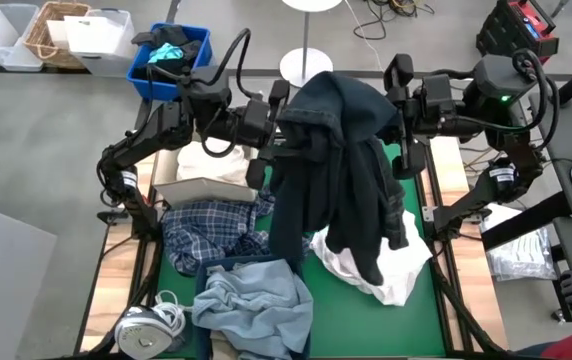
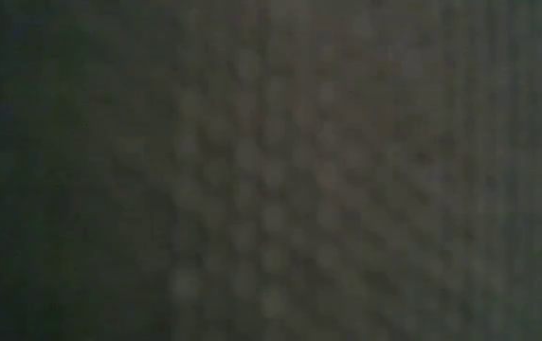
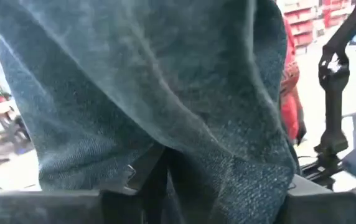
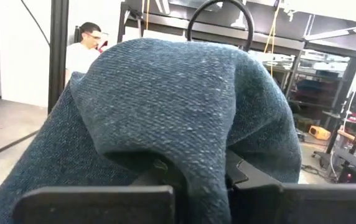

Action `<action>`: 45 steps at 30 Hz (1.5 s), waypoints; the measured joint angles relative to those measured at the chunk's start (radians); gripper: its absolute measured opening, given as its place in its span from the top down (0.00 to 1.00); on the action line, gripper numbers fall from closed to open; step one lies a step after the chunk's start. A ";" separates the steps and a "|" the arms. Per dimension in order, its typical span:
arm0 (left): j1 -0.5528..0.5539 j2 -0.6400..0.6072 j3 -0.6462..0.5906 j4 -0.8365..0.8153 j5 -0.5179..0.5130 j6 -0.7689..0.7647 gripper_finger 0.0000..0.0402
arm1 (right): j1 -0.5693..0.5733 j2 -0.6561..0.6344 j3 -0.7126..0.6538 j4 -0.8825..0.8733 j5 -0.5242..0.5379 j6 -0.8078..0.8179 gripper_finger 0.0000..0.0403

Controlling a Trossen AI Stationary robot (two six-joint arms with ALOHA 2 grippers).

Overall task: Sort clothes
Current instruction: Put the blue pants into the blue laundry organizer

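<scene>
2 hands hold dark navy piece [image 1: 338, 165] hanging lengthwise.

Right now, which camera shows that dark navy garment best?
The high view: the dark navy garment hangs whole between the left gripper and right gripper. Both wrist views show mostly close-up cloth; the low view shows nothing recognisable.

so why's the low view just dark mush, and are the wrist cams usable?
Low view: blocked by out-of-focus textured material close to the lens. Both wrist views: the dark navy garment fills most of the frame, weave sharp, room behind overexposed in the left one. High view: evenly lit, clear.
</scene>
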 joint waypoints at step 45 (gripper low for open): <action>-0.035 -0.007 -0.005 0.087 -0.002 -0.056 0.99 | -0.004 0.075 -0.002 -0.281 0.315 0.285 0.85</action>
